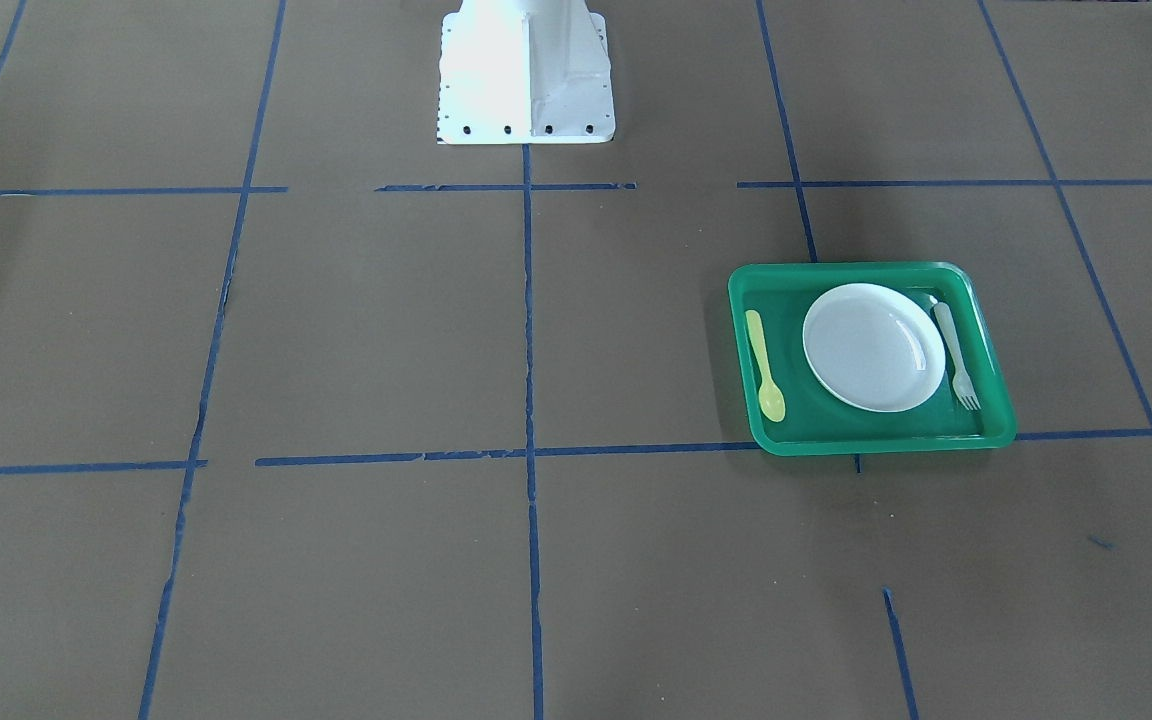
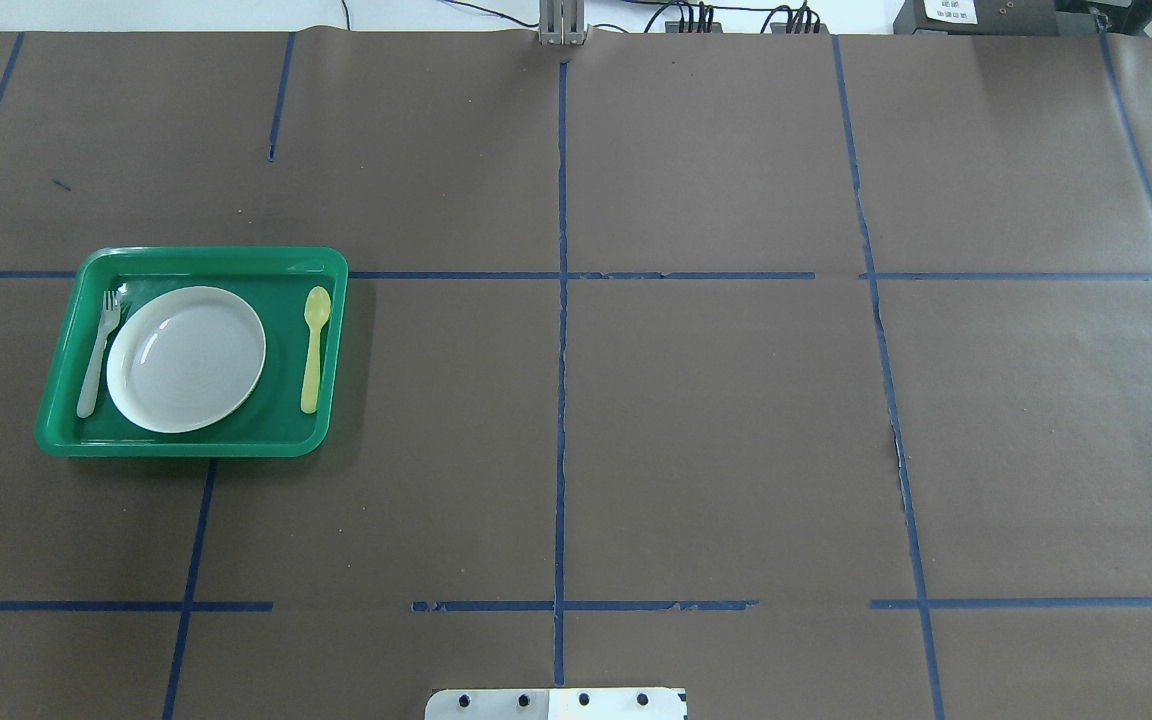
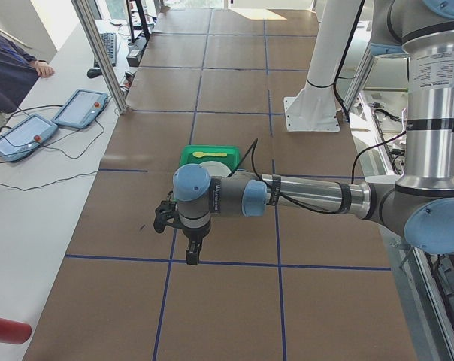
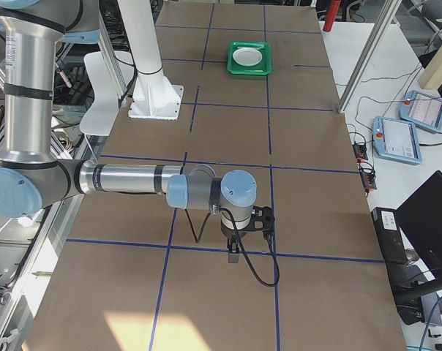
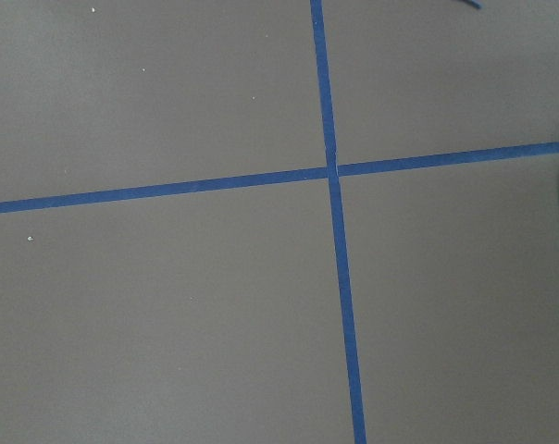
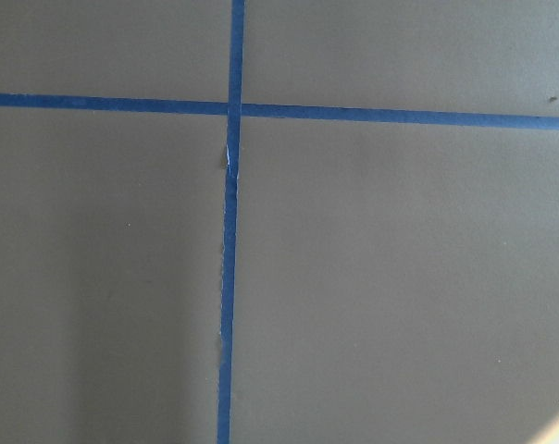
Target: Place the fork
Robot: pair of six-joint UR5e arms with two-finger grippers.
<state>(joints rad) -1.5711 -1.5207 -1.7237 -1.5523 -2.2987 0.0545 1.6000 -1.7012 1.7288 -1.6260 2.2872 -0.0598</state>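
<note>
The fork (image 2: 98, 352) is lying flat in the green tray (image 2: 206, 256), just beside the white plate (image 2: 186, 358), on the side opposite the yellow spoon (image 2: 313, 350) — the placing step is being judged as complete. The left hand (image 3: 191, 256) and the right hand (image 4: 234, 252) are being shown above bare worktop (image 2: 716, 420), well apart from the tray; whether either is apart or together cannot be told. No further grasp is being called for — only a clear retreat of both arms

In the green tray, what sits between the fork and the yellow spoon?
A round white plate lies between the fork and the yellow spoon in the green tray, clearest in the overhead view.
</note>
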